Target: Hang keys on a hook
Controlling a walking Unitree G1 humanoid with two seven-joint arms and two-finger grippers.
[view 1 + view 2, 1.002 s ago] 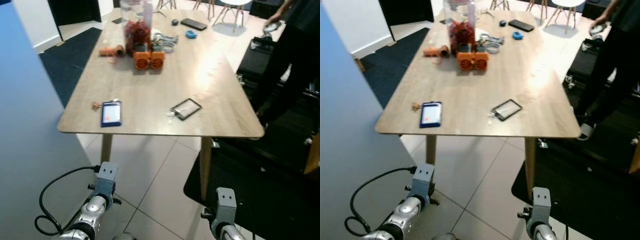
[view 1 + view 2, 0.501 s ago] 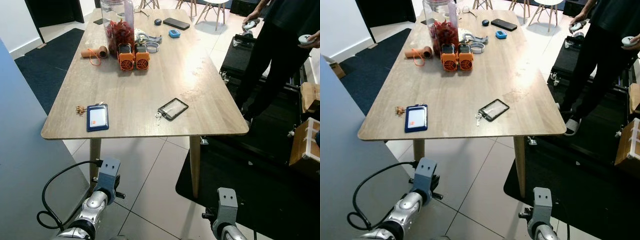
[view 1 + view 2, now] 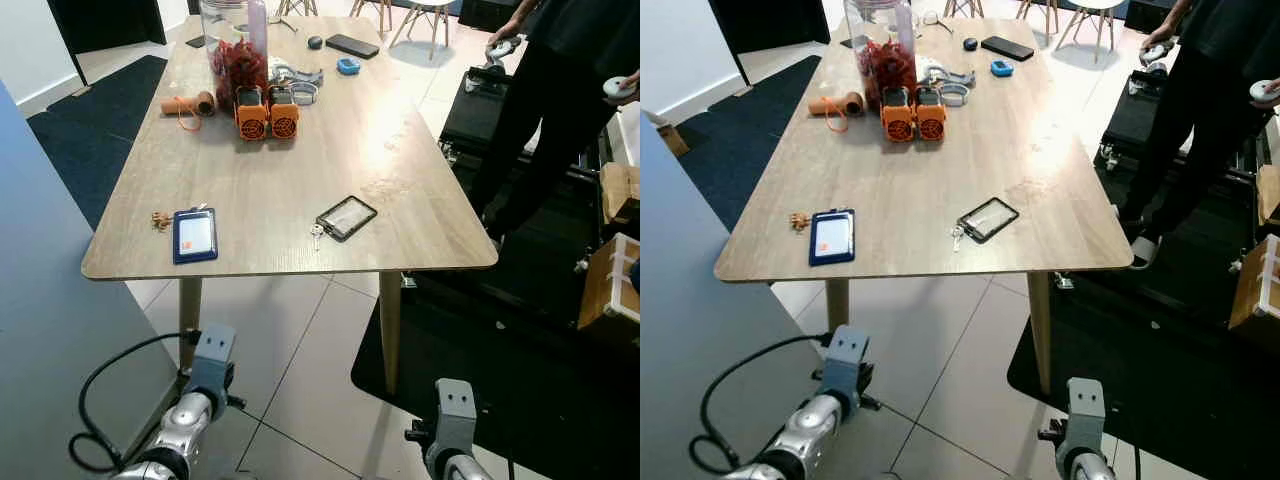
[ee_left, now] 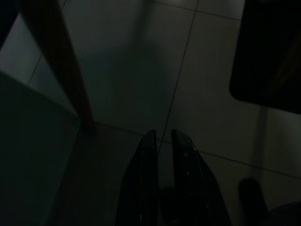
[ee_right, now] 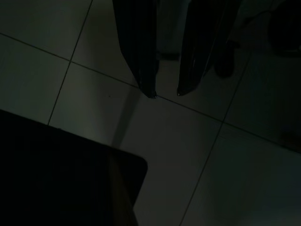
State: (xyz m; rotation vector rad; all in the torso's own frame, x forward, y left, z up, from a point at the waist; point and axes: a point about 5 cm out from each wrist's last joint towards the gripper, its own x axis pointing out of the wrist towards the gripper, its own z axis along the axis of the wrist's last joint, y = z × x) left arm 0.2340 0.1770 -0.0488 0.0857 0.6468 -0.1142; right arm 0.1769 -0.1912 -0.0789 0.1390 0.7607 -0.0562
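Keys [image 3: 316, 235] — lengthwise toward table edge.

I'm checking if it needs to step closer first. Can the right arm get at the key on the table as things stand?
Probably not. The right gripper hangs low over the floor tiles, below the table edge, while the key lies on top beside the clear badge holder. Nothing blocks it.

Light wood worktop [image 3: 300, 150] on pale floor tiles [image 3: 300, 350], with a dark rug [image 3: 90, 120] off to the left and a black mat [image 3: 520, 380] on the right. White chairs [image 3: 420, 15] at the far end, grey panel [image 3: 50, 330] up close.
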